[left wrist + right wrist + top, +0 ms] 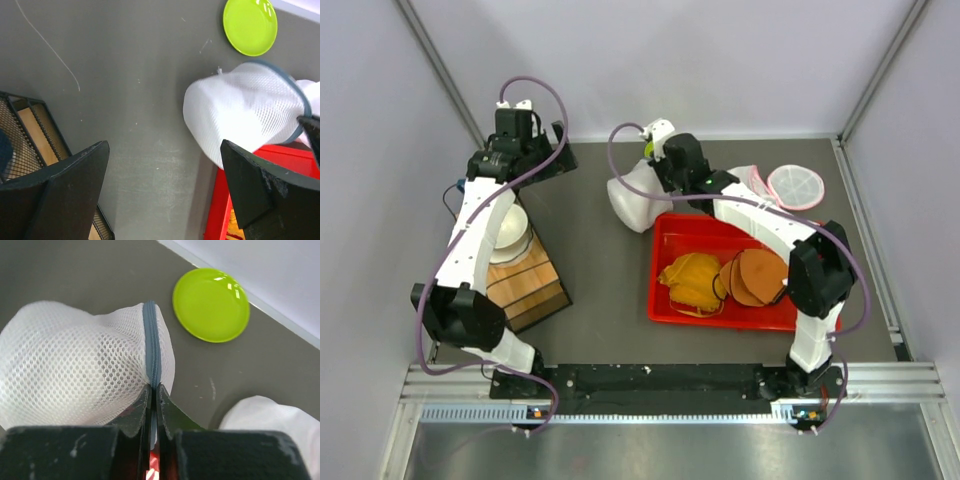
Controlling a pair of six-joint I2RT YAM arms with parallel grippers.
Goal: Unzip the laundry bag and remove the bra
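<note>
The white mesh laundry bag (636, 201) hangs bulging from the right gripper above the dark table (600, 260), by the far left corner of the red tray (656, 285) and near a small green plate (211, 305); its grey zipper (151, 342) runs over the top and looks done up along the stretch in view. The right gripper (154, 396) is clenched at the near end of that zipper, jaws pressed together on the strip, probably on the pull, though the pull itself is hidden between them. The left gripper (162, 147) hangs released above bare table to the left of the bag, jaws wide, touching nothing. The mesh is too dense to show whether a bra is inside; orange and brown cups (725, 279) lie in the tray.
</note>
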